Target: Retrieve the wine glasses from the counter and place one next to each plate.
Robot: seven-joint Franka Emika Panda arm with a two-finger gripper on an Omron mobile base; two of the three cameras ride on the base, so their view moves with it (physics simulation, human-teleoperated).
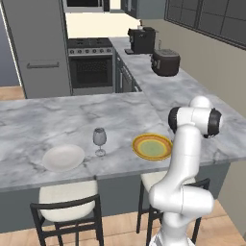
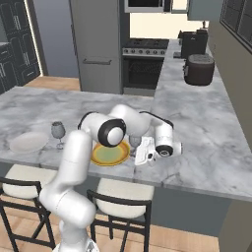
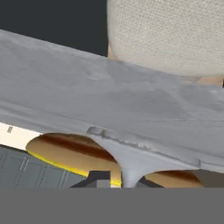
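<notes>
Wine glass (image 3: 131, 153) just beside yellow-rimmed plate (image 2: 109, 153), stem between narrowly set jaws of end effector (image 2: 147, 156); gripped or freed, impossible to tell. Likely toppled onto plate by any sideways withdrawal. Farther along table (image 2: 197, 128): other glass (image 1: 99, 139) by white plate (image 1: 63, 157).

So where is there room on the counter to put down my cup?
The counter lies bare behind the white plate and the wine glass, and again between the yellow plate and the toaster. It is crowded right of the yellow plate, where the gripper holds the second glass.
</notes>
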